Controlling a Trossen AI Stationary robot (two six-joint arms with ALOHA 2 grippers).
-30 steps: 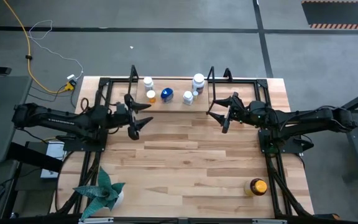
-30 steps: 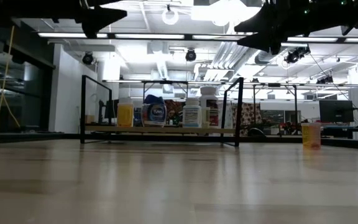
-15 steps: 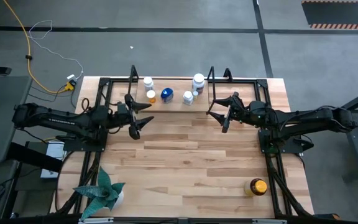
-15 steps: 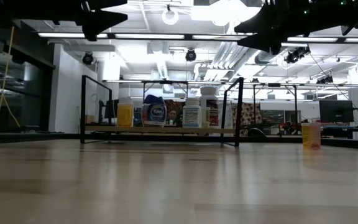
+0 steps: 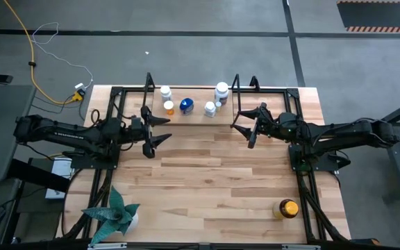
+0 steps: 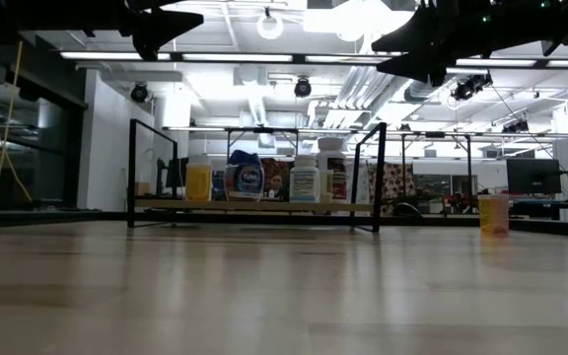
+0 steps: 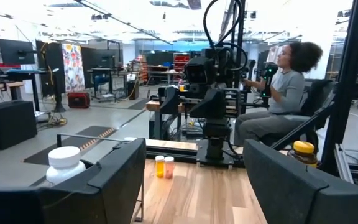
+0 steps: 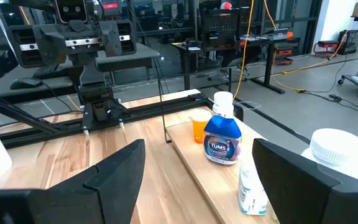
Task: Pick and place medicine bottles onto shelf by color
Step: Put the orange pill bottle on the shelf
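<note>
The black wire shelf stands at the table's far edge, in the middle. On its wooden floor stand several bottles: a white one, an orange one, a blue one and white ones. The right wrist view shows the blue bottle close up. A larger amber bottle with a yellow cap stands alone on the table at the near right. My left gripper is open and empty, above the table off the shelf's left end. My right gripper is open and empty off the shelf's right end.
A teal spiky potted plant stands at the table's near left corner. Black arm mounting frames run along the left and right sides. Bare wooden tabletop lies between the arms and the near edge. A seated person shows beyond the table.
</note>
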